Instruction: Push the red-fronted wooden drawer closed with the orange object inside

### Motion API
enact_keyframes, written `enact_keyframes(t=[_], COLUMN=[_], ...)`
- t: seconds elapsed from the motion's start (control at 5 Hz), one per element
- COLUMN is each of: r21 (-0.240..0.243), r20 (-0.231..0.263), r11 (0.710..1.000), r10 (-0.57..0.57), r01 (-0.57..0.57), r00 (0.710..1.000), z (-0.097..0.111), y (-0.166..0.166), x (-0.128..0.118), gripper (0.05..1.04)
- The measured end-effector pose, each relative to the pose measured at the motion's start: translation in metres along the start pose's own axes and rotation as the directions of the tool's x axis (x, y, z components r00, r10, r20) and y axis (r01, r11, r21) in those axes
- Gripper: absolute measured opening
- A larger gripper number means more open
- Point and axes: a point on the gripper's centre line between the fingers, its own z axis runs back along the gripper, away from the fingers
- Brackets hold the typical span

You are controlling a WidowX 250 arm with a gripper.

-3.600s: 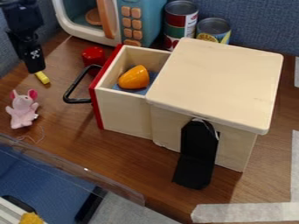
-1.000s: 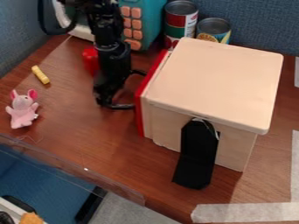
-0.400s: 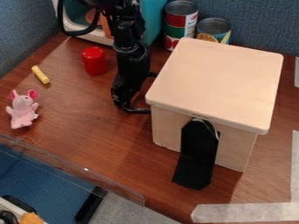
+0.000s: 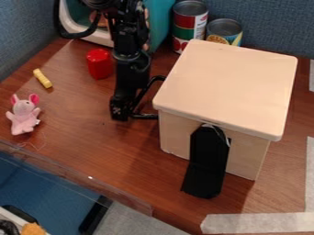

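On the brown wood-grain bench [image 4: 153, 193], a pale wooden box [image 4: 224, 87] sits toward 2 o'clock. At its 10 o'clock stands a teal-and-white toy microwave [image 4: 159, 23]. The black two-finger gripper [image 4: 120, 115] is beside the box's curved black handle [image 4: 145, 116], at 9 o'clock; I cannot tell its opening or grip. From there, a pink plush mouse [image 4: 25, 118] lies at 9, a red plastic cylinder [image 4: 99, 65] at 11, a small yellow stick [image 4: 42, 78] at 10.

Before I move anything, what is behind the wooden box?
A taller can and a shorter can stand behind the wooden box, backed by a blue-grey partition. The box covers the shorter can's base; anything low right behind it cannot be seen.
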Motion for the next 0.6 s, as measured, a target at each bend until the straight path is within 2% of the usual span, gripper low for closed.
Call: enact_keyframes(t=[0.2, 0.4, 0.6], r21=[0.019, 0.016, 0.047], r20=[0.041, 0.091, 0.154], r11=[0.969, 0.917, 0.889], r10=[0.246, 0.396, 0.444], r01=[-0.246, -0.399, -0.455], r00=[0.969, 0.914, 0.883], z=[0.013, 0.039, 0.067], y=[-0.021, -0.039, -0.058], x=[-0.025, -0.04, -0.064], gripper=[0.999, 0.999, 0.999])
